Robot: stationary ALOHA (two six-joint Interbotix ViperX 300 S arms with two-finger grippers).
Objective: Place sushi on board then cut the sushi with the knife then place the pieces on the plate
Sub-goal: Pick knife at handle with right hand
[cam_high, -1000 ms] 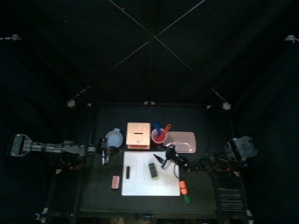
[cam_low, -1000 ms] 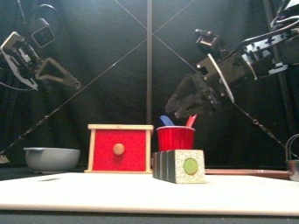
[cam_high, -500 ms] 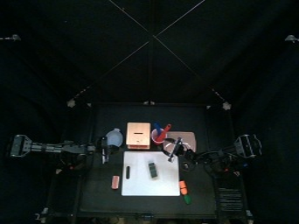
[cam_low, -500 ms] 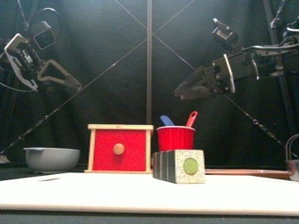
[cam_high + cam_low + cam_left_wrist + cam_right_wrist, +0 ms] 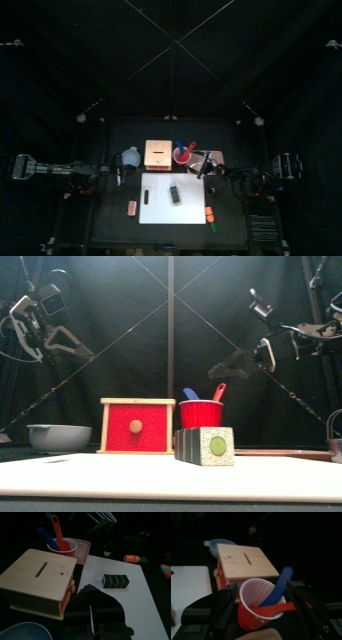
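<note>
Two arms, both raised off the black table (image 5: 118, 228). Black curtains (image 5: 171, 60) close the back and sides of the booth.

Landmark: flat white cutting board (image 5: 174, 192), lying on the table's middle, toward the front.

- Dark green toy sushi roll (image 5: 205, 445): stands on the board near its middle, blocks together in one piece, clear of both grippers.
- Pale wooden box with a red drawer front (image 5: 136, 426): just behind the board's back edge.
- Red cup (image 5: 202, 413): behind the board, beside the box on its right. A blue toy knife (image 5: 191, 394) and a red toy knife (image 5: 218, 391) stand in it.
- Flat pink tray (image 5: 214, 155): on the table behind the board's back right corner.
- Blue-grey bowl with two small handles (image 5: 59, 436): behind the board's back left corner.
- Small pink toy (image 5: 132, 208): on the table just left of the board. An orange toy (image 5: 213, 212) and a green toy (image 5: 215, 226) lie just right of the board.

Right gripper (image 5: 263, 592): high above the board's back right corner, jaws spread wide. The cup shows between them but sits well below, ungripped.

Left gripper (image 5: 95, 597): raised, left of the board's back left corner, holding nothing. It is closed.
</note>
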